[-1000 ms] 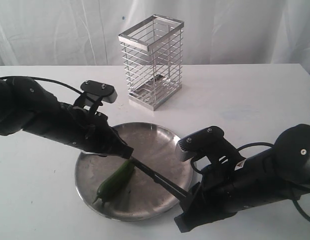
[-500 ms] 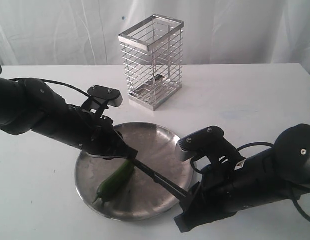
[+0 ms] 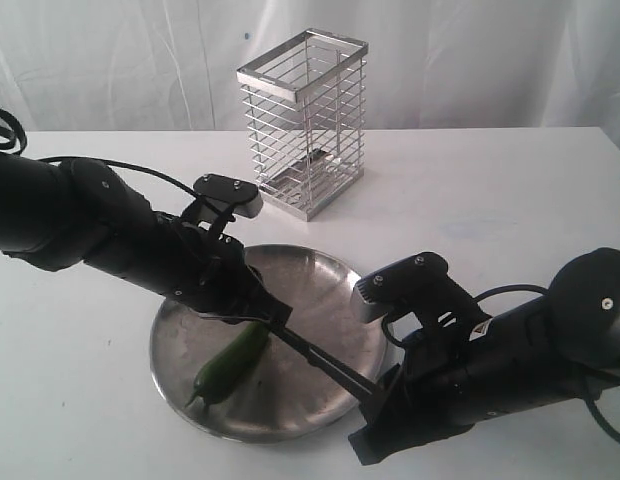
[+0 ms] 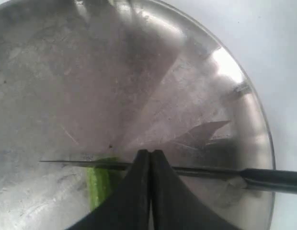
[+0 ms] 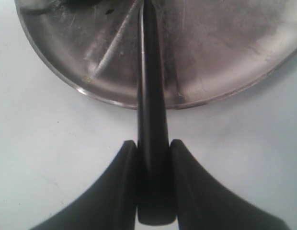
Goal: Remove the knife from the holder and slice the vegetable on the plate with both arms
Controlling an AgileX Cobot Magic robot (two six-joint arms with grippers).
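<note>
The holder (image 3: 305, 120) holds no knife and stands behind the plate (image 3: 320, 280), so step 1 looks done. Slicing is left, since no cut rounds show. The right gripper (image 5: 153, 148) is clamped on the knife (image 3: 320, 360) handle just off the rim. The blade points diagonally across the plate toward the left gripper (image 4: 149, 155), whose fingers are pressed together at the blade's back. The vegetable (image 3: 230, 362) lies whole on the plate, its thick end under the blade and its stem tip toward the front rim.

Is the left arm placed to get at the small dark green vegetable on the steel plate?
Probably yes: the shut left end effector sits beside the vegetable; only the slim black knife, gripped by the right end effector, crosses there.
</note>
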